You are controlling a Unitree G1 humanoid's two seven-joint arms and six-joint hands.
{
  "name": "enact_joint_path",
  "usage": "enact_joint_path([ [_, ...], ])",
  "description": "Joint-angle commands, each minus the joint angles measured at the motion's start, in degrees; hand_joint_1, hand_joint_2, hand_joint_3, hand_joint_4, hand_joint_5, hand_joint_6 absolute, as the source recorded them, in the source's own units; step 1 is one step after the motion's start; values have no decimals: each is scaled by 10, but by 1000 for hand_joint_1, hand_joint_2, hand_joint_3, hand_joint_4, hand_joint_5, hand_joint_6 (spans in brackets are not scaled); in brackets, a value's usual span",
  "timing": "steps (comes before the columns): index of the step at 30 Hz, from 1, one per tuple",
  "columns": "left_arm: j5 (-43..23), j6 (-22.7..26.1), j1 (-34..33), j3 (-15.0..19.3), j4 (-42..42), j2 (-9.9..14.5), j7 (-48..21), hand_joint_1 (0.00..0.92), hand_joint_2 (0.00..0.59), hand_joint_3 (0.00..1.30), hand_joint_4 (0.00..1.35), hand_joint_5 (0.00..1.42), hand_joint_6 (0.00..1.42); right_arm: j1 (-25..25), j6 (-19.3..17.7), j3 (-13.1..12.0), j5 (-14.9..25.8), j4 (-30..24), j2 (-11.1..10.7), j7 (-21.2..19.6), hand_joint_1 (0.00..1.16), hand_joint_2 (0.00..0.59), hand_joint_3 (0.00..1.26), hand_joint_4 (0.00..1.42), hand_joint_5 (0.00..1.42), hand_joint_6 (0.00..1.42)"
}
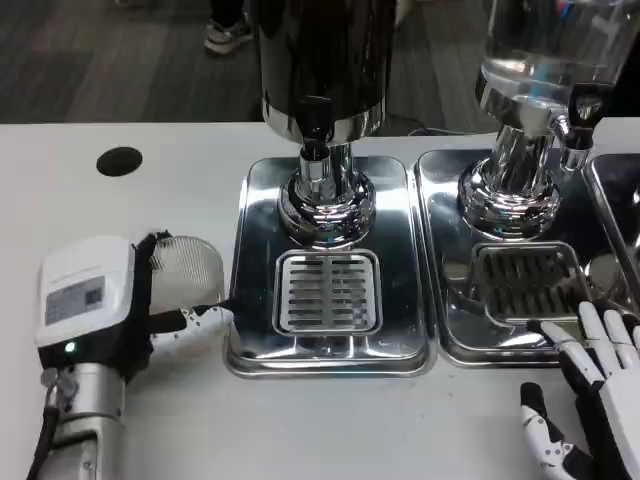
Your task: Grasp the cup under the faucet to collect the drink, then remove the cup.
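I judge the task barely begun. The cup (pixel 188 262) stands on the counter (pixel 180 170) to the left of the tray (pixel 250 250), not under the faucet (pixel 313 135). It is clear and ribbed, and I can't tell if anything is in it; it looks empty to me. My left robot hand (pixel 100 305) is at the cup: its white back faces the camera, its thumb reaches toward the tray's left edge in front of the cup, and the other fingers are hidden behind the hand's back. I can't tell whether they are wrapped around the cup or only beside it, so I won't call it a grip.

My right robot hand (pixel 590 385) lies at the lower right, near the front edge of the second tray (pixel 440 260), fingers spread and holding nothing.

Left to do, as I read it: secure the cup, carry it over the grate (pixel 328 292) beneath the faucet, fill it, then take it away.
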Motion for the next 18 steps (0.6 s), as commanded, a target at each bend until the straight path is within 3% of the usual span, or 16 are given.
enact_joint_path([
  [1, 6, 17, 19, -14, -3, -9, 2, 497, 38, 687, 655, 954, 1341, 1, -8, -3, 7, 2, 1, -6, 194, 470, 229, 0, 0, 0],
  [7, 9, 26, 24, -17, -14, -13, 25, 536, 28, 740, 728, 1000, 1388, 4, -12, -4, 9, 4, 1, -8, 202, 470, 228, 0, 0, 0],
  [18, 31, 53, 32, -24, -26, -21, 44, 521, 27, 785, 793, 1042, 1421, 9, -18, -7, 17, 7, 2, -9, 210, 471, 230, 0, 0, 0],
])
